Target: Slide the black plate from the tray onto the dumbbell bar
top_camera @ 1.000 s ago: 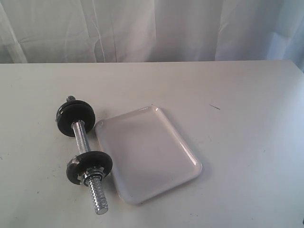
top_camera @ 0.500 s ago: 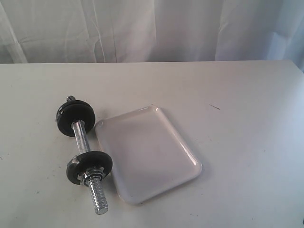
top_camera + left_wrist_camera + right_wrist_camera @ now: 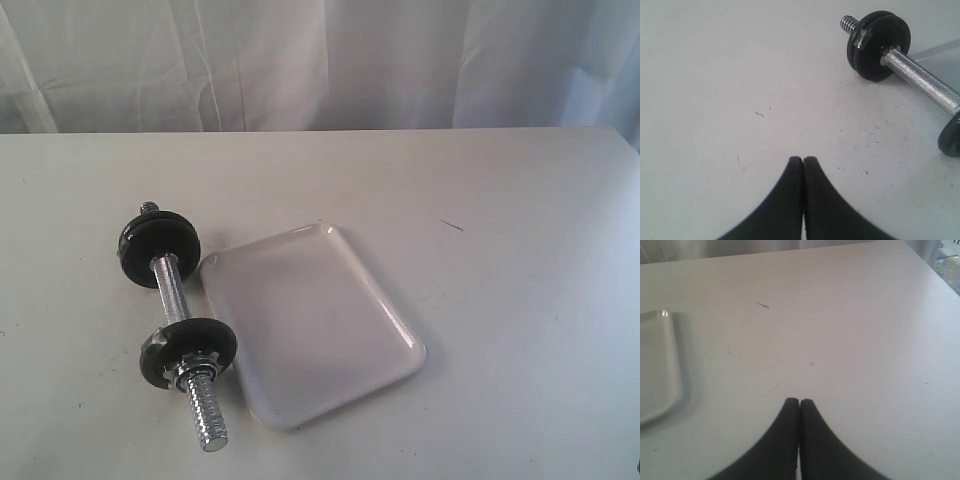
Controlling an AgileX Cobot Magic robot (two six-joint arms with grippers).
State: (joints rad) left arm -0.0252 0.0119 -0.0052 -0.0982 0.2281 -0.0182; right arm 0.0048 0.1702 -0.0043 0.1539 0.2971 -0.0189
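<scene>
Pale folded curtain (image 3: 320,60) hangs behind a white table (image 3: 520,320) that is lightly scuffed and carries a small dark mark (image 3: 452,225). Seen from the exterior camera, the tray (image 3: 310,320), glossy white with rounded corners and a low rim, lies near the middle, turned at a slant. At its 9 o'clock lies the dumbbell bar (image 3: 168,285), a chrome rod with a knurled grip and coarse threaded ends, running roughly from 11 o'clock to 5 o'clock. The black plate (image 3: 216,345) is a small matte-black disc. It sits threaded on the bar's near end rather than on the tray, standing on edge, with a silver nut (image 3: 193,364) against its outer face and bare thread jutting beyond. Its edge is just beside the tray's left rim; whether they touch cannot be told. At the bar's far end sit two matching black discs (image 3: 879,45) side by side, one bearing a patch of clear tape, with a short stub of thread past them. The left gripper (image 3: 803,159) has its two black fingers pressed together, holding nothing, over bare table well apart from the bar. The right gripper (image 3: 799,401) is likewise closed on nothing, over bare table, with a corner of the tray off to one side of it. Neither gripper shows in the exterior view.
</scene>
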